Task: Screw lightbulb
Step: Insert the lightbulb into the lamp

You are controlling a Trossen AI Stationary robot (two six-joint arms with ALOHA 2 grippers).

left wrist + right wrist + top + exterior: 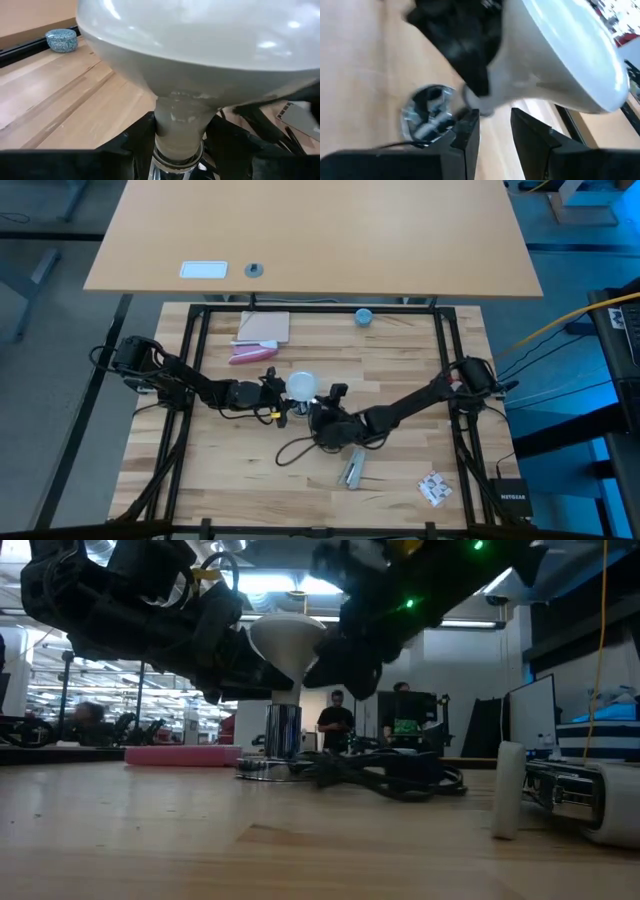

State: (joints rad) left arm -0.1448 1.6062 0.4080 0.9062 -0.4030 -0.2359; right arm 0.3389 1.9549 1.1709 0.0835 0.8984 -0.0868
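The white lightbulb (300,386) stands upright at the table's middle, globe up, its pale neck (287,695) directly over a metal socket (283,730) on a shiny round base (262,769). Whether its lower end sits inside the socket, I cannot tell. My left gripper (283,392) comes from the table's left and is shut on the bulb. My right gripper (318,402) hovers at the bulb's right side. In the right wrist view its fingers (467,137) stand apart below the bulb's cone (555,65), with nothing between them. My left gripper pinches the bulb's pale neck (177,132) between its two fingers (135,145), just above a metal ring (177,162). The fingers come nearly level from the table's left, slanting a little down. The bulb stays upright with the globe above the fingers.
A black cable (300,448) loops on the wood near the socket. A pink object (250,355) and a tan pad (265,328) lie at the far left, a blue round object (363,316) at the far edge. Nearer lie a metal tool (353,470) and a small printed piece (434,488).
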